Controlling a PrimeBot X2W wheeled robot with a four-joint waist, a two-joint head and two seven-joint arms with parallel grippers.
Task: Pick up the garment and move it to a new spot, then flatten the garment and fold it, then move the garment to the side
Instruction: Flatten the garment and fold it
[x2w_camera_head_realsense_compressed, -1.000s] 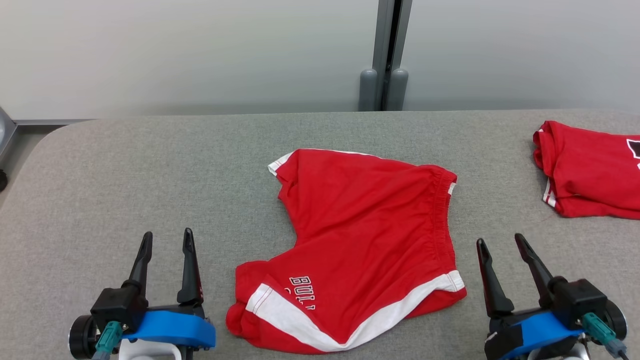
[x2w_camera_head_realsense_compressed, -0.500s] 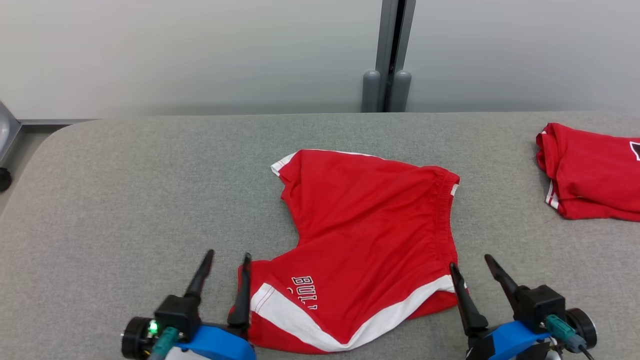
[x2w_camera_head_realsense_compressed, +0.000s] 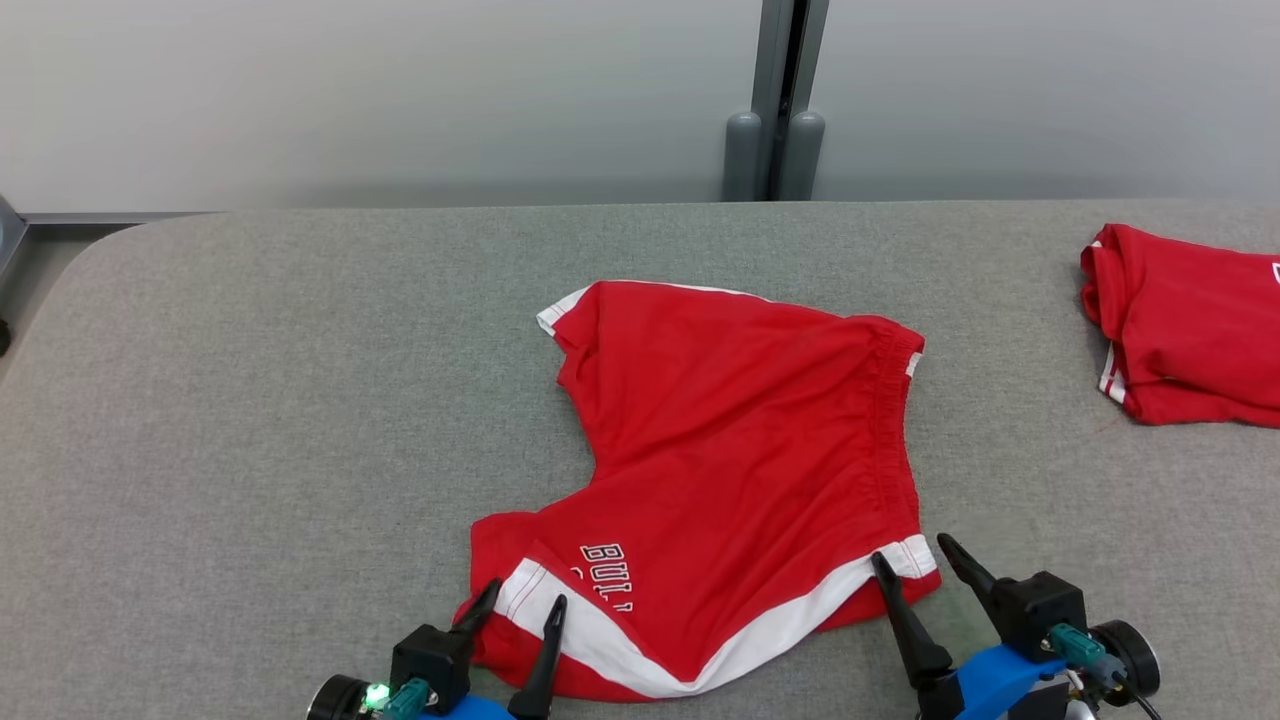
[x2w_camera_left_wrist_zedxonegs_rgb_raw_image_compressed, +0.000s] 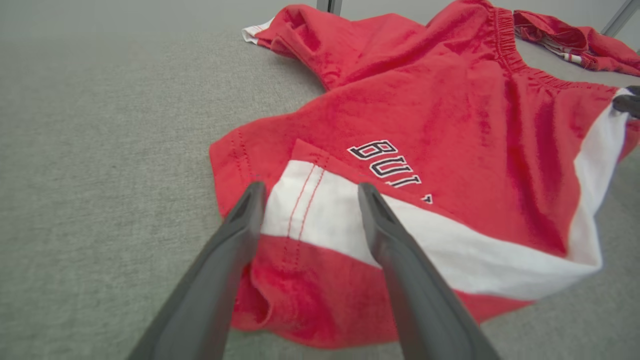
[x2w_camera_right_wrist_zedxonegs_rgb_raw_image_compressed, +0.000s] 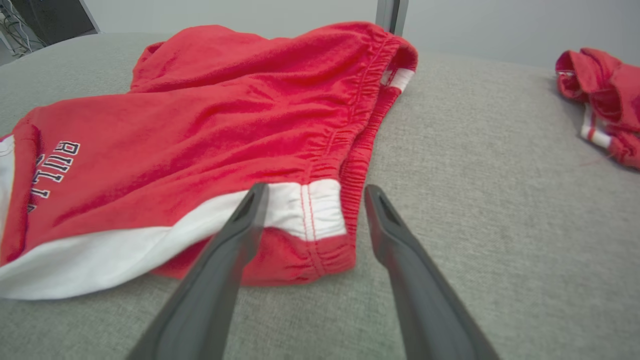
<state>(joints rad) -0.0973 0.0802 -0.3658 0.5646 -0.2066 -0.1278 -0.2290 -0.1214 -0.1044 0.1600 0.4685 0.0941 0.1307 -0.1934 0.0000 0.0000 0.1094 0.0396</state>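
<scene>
A pair of red shorts (x2w_camera_head_realsense_compressed: 740, 470) with a white stripe and dark "BULL" lettering lies spread on the grey table. My left gripper (x2w_camera_head_realsense_compressed: 525, 598) is open at the shorts' near-left hem corner, its fingers (x2w_camera_left_wrist_zedxonegs_rgb_raw_image_compressed: 235, 220) straddling the white stripe (x2w_camera_left_wrist_zedxonegs_rgb_raw_image_compressed: 320, 220). My right gripper (x2w_camera_head_realsense_compressed: 908, 555) is open at the near-right waistband corner (x2w_camera_right_wrist_zedxonegs_rgb_raw_image_compressed: 320, 205), one finger over the cloth and the other over bare table. Neither gripper holds the shorts (x2w_camera_left_wrist_zedxonegs_rgb_raw_image_compressed: 450, 125), which also show in the right wrist view (x2w_camera_right_wrist_zedxonegs_rgb_raw_image_compressed: 210, 125).
A second red garment (x2w_camera_head_realsense_compressed: 1190, 330), folded, lies at the table's far right edge (x2w_camera_right_wrist_zedxonegs_rgb_raw_image_compressed: 605, 95). The grey padded table (x2w_camera_head_realsense_compressed: 250, 400) has open room to the left of the shorts. A grey wall with a dark vertical post (x2w_camera_head_realsense_compressed: 775, 100) stands behind.
Both grippers have moved inward and down to the shorts' near corners, the left one rightward, the right one leftward. The head view has shifted slightly. The shorts have not moved.
</scene>
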